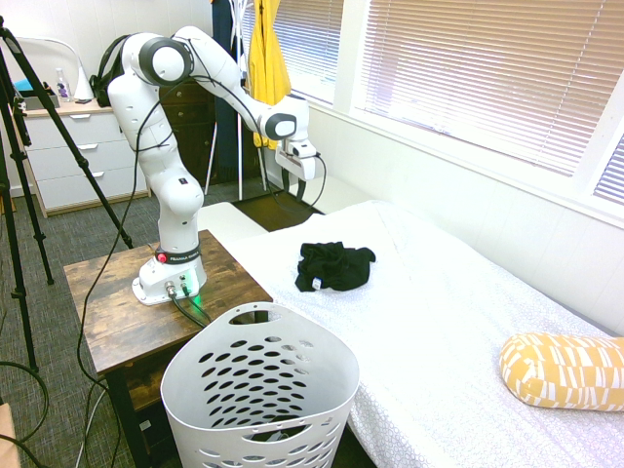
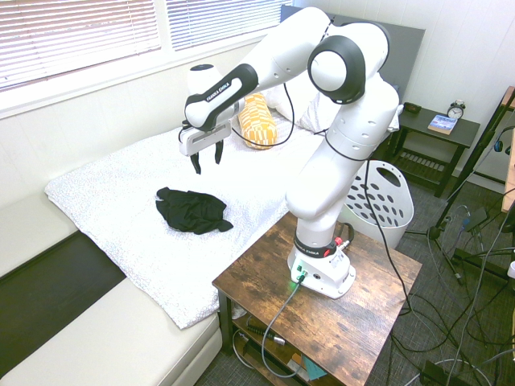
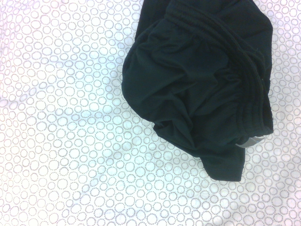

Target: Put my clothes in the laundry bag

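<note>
1. The end effector (image 2: 207, 162) hangs in the air over the bed, pointing straight down, with its 2 dark fingers spread apart and nothing between them.
2. The clothes (image 2: 191, 211), 1 crumpled black garment, lie on the bed (image 2: 121, 201), below the end effector and a little to one side; the 2 are well apart in height and not touching.
3. In the wrist view the clothes (image 3: 197, 84) fill the upper right part of the picture, showing a gathered band along one edge and a small pale mark near the hem.
4. The bed is covered with a white spread printed with small dotted circles, which shows clearly in the wrist view.
5. The laundry bag (image 1: 258, 390), a round white plastic basket with oval holes in its walls, stands upright on the floor beside the bed, just beside the wooden worktop (image 1: 112, 302) that bears the white arm.
6. The laundry bag and the clothes are well apart, with bare bed cover between them.
7. A yellow patterned pillow (image 1: 561, 370) lies further along the bed, away from the clothes.
8. A yellow garment (image 1: 265, 63) hangs near the window blinds (image 1: 468, 68), behind the arm.
9. A white dresser (image 1: 73, 156) stands against the far wall.
</note>
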You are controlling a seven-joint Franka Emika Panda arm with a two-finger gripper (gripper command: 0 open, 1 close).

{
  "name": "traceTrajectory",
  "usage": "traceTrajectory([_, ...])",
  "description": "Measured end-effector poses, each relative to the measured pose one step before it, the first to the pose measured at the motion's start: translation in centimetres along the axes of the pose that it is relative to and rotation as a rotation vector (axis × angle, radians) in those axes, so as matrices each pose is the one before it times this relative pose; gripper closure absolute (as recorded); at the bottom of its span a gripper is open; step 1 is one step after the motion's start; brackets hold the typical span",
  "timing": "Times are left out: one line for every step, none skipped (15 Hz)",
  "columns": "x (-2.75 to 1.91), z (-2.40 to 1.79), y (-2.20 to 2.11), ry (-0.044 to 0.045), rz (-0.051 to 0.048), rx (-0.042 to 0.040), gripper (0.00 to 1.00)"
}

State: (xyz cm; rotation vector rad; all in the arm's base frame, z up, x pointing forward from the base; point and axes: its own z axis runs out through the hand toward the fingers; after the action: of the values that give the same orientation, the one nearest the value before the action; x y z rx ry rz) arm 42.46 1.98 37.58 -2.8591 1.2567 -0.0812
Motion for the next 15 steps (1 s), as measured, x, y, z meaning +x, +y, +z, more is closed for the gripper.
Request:
traceTrajectory([0.032, -0.030, -0.059, -0.00154, -0.00153, 0.00240, 0.00])
traceTrajectory([0.066, 0.002, -0.102, -0.00146, -0.00557, 0.00503, 0.00])
traceTrajectory([0.208, 0.269, -0.171, 0.00587, -0.00373, 0.00116, 0.00])
traceTrajectory([0.462, 0.596, -0.196, 0.00776, -0.00472, -0.00382, 0.00])
traceTrajectory([0.794, 0.887, -0.176, 0.00825, -0.00190, -0.00560, 0.00])
traceTrajectory([0.920, 0.947, -0.197, 0.00899, -0.00283, -0.00682, 0.00])
traceTrajectory([0.889, 1.056, -0.262, 0.01003, -0.00705, -0.00651, 0.00])
traceTrajectory([0.881, 1.273, -0.411, 0.00607, -0.00932, -0.00739, 0.00])
traceTrajectory([0.767, 1.423, -0.564, 0.00132, -0.01089, -0.00865, 0.00])
traceTrajectory([0.800, 1.541, -0.719, 0.00063, -0.01102, -0.00892, 0.00])
traceTrajectory([0.875, 1.613, -0.803, -0.00093, -0.00672, -0.00522, 0.00])
traceTrajectory([0.886, 1.736, -0.895, -0.00381, -0.00192, -0.00098, 0.00])
traceTrajectory([0.808, 1.560, -0.881, -0.00181, -0.00067, 0.00115, 0.00])
traceTrajectory([0.734, 1.416, -0.875, 0.00050, -0.00312, 0.00087, 0.00])
traceTrajectory([0.630, 1.372, -0.806, 0.00191, -0.00501, 0.00057, 0.00])
